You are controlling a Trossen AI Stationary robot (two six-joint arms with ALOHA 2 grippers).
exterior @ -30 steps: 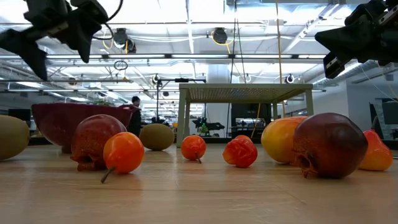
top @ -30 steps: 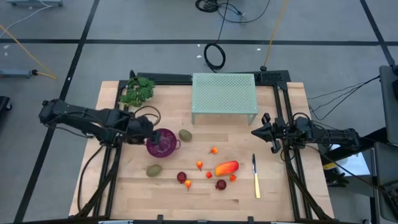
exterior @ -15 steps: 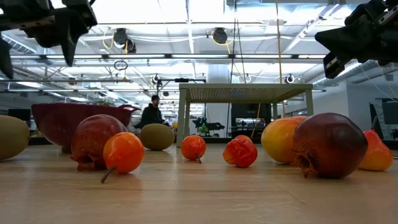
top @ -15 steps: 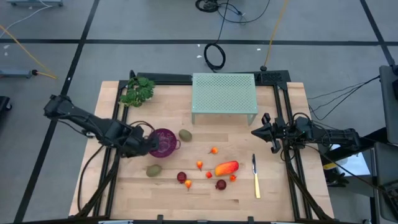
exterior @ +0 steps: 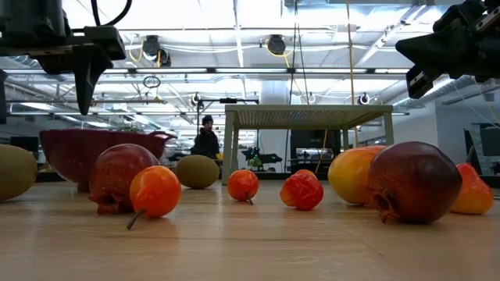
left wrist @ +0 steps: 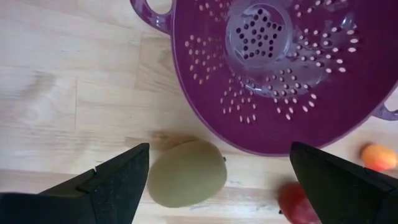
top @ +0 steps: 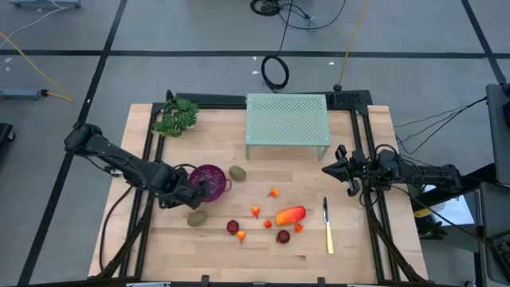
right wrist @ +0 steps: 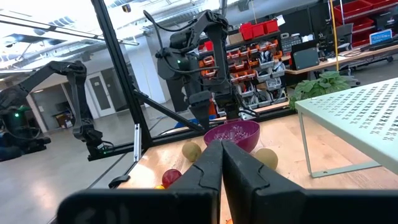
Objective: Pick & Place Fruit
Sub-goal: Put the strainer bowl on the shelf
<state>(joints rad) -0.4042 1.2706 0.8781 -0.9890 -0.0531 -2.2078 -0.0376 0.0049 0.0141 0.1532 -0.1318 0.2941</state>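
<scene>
My left gripper point(top: 190, 196) hangs open, fingers pointing down, above the near left rim of the purple colander point(top: 211, 182). In the left wrist view its fingers point(left wrist: 115, 183) stand wide apart above the table; an olive-brown oval fruit point(left wrist: 186, 174) lies between them, close to one finger and untouched. That oval point(top: 197, 218) rests on the wood; the second point(top: 237, 172) lies right of the colander. The orange-red long piece point(top: 290, 215), two dark red balls point(top: 233, 227) point(top: 283, 236) and several tiny orange ones lie mid-table. My right gripper point(top: 328, 169) waits shut at the right.
A pale green perforated rack point(top: 288, 123) stands at the far middle, a leafy green bunch point(top: 177, 117) at the far left. A yellow-handled knife point(top: 327, 227) lies right of the fruit. Bare wood shows along the near left edge.
My left gripper has moved toward the table's near edge and come down, from beside the colander's left rim to above the near oval fruit, rolling about its own axis as it went. Its fingers have stayed open. No fruit has moved.
</scene>
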